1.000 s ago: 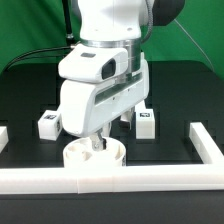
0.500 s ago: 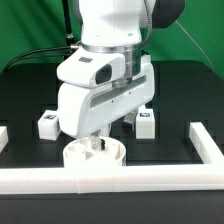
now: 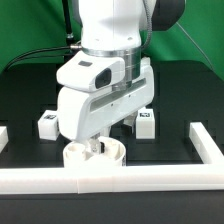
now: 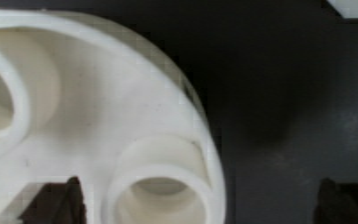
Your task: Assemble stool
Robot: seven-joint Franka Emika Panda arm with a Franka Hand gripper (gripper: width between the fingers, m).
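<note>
White round seat [image 3: 112, 156] on black desk [image 3: 25, 100], end effector [image 3: 97, 147] released, jaws wide across seat rim, tagged leg [image 3: 46, 125] and second leg [image 3: 145, 122] behind

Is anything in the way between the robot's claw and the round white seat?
No, nothing visible. The open gripper straddles the seat's rim. The leg at the exterior view's left and the leg at its right stand clear.
</note>
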